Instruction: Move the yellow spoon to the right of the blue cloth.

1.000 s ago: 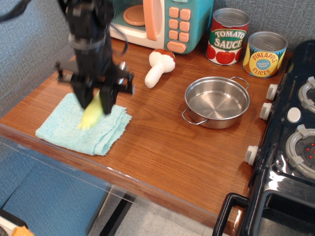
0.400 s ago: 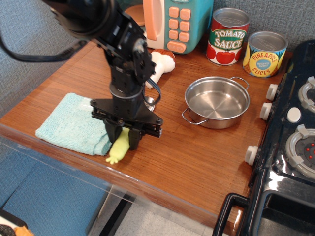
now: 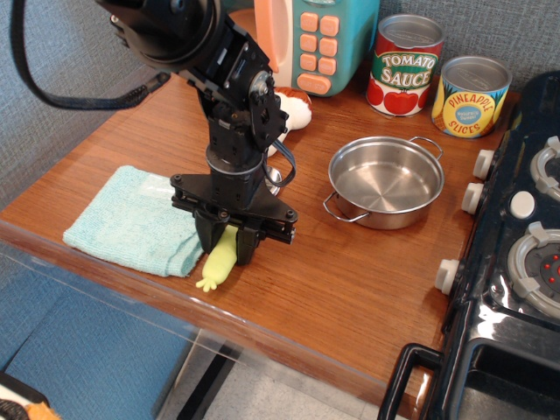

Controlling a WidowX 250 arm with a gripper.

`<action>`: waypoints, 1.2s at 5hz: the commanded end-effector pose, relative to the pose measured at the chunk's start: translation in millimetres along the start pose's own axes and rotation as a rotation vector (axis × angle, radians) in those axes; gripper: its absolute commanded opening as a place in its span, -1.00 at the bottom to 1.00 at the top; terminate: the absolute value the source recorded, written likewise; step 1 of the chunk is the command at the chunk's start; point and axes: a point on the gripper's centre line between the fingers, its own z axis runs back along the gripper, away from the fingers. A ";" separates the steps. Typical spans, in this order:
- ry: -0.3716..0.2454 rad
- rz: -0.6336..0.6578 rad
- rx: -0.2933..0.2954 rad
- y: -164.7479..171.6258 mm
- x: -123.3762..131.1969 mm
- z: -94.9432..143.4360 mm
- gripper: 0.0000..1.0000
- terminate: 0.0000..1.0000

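Gripper (image 3: 229,247) black, pointing down over the front part of the wooden counter (image 3: 332,280), fingers pinched on the yellow spoon (image 3: 219,262); only one view, observation.image. Spoon's pale yellow-green handle sticks out below the fingers toward 7 o'clock, its lower end close to the counter's front edge; cannot tell if that end touches the wood. Silver glint at 1 o'clock of the gripper body, behind the arm, looks like the spoon's bowl but mostly hidden. Blue cloth (image 3: 131,220) lies flat at 9 o'clock of the gripper, on the front left part of the counter; its right edge sits just beside the spoon handle, cannot tell if touching. Arm (image 3: 206,61) black and bulky, rises from the gripper toward 11 o'clock and leaves the frame at the top, with a black cable looping at the left. Toy mushroom (image 3: 293,107) at 1 o'clock of the gripper, partly covered by the arm, brown cap visible. Steel pot (image 3: 385,182) at 2 o'clock, well apart from the spoon, open and upright, two handles. Tomato sauce can (image 3: 404,65) and pineapple slices can (image 3: 471,96) upright at the back, past the pot, near each other. Toy microwave (image 3: 306,39) at 12 o'clock, teal with peach buttons. Black toy stove (image 3: 516,254) at 3 o'clock along the right edge, white knobs facing the counter.
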 end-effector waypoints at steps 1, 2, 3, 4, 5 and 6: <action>-0.069 -0.012 -0.037 -11.8 11.1 33.0 1.00 -1.00; -0.103 -0.006 -0.073 -7.1 13.3 53.4 1.00 -1.00; -0.137 -0.018 -0.116 -3.1 10.8 78.9 1.00 -1.00; -0.128 -0.023 -0.125 -1.2 8.1 84.4 1.00 -1.00; -0.128 -0.023 -0.125 -1.2 8.1 84.4 1.00 -1.00; -0.128 -0.023 -0.125 -1.2 8.1 84.4 1.00 1.00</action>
